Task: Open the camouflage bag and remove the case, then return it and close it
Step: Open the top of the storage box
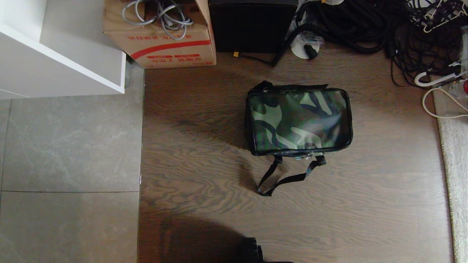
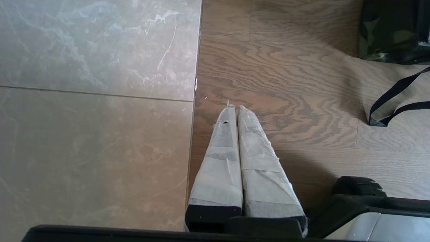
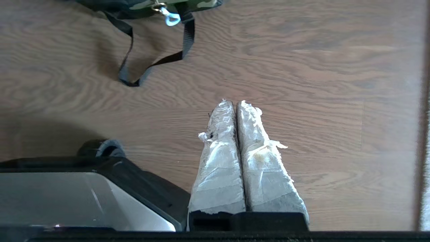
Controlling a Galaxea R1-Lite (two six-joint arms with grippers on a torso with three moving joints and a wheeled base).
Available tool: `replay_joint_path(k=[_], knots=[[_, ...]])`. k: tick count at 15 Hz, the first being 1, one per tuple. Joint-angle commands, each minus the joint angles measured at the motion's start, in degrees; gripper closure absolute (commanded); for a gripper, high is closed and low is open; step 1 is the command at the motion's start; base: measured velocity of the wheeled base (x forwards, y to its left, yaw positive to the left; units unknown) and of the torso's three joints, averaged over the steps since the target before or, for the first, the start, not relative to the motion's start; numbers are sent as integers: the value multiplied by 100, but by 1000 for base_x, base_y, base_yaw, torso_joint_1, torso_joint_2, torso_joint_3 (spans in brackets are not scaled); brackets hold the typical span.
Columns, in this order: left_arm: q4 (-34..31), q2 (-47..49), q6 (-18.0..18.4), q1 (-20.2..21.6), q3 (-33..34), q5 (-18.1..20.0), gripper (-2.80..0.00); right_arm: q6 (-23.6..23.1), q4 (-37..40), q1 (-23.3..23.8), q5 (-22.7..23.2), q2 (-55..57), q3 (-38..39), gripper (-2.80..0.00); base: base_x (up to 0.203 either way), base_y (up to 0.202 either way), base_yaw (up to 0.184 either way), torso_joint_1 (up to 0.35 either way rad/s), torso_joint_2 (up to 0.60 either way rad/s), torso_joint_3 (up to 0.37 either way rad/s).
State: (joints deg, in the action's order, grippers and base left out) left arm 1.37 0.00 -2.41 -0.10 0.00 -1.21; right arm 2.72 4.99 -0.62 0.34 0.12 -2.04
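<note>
The camouflage bag lies zipped shut on the wood floor, its black webbing strap trailing toward me. A corner of the bag and its strap show in the left wrist view; the strap and a silver clip show in the right wrist view. The case is hidden. My left gripper hangs shut over the floor near the tile seam, well short of the bag. My right gripper is shut too, above bare wood short of the strap. Neither arm shows in the head view.
A red-striped cardboard box with cables, a black upright box and a heap of black cables line the far side. A white cabinet stands far left. A pale rug borders the right. My base shows below.
</note>
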Motion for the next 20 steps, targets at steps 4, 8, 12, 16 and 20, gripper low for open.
replay_joint_path(k=[4, 8, 12, 16, 20], knots=[[4, 0, -5, 9, 53, -2, 0, 1, 2, -8, 1, -3, 1, 0, 0, 0, 0, 0, 0, 0], [4, 0, -5, 1, 53, -2, 0, 1, 2, -1, 1, -3, 3, 0, 0, 0, 0, 0, 0, 0], [4, 0, -5, 1, 53, -2, 0, 1, 2, -8, 1, -3, 10, 0, 0, 0, 0, 0, 0, 0], [4, 0, -5, 1, 53, -2, 0, 1, 2, -8, 1, -3, 1, 0, 0, 0, 0, 0, 0, 0], [4, 0, -5, 1, 53, -2, 0, 1, 2, -1, 1, -3, 1, 0, 0, 0, 0, 0, 0, 0]])
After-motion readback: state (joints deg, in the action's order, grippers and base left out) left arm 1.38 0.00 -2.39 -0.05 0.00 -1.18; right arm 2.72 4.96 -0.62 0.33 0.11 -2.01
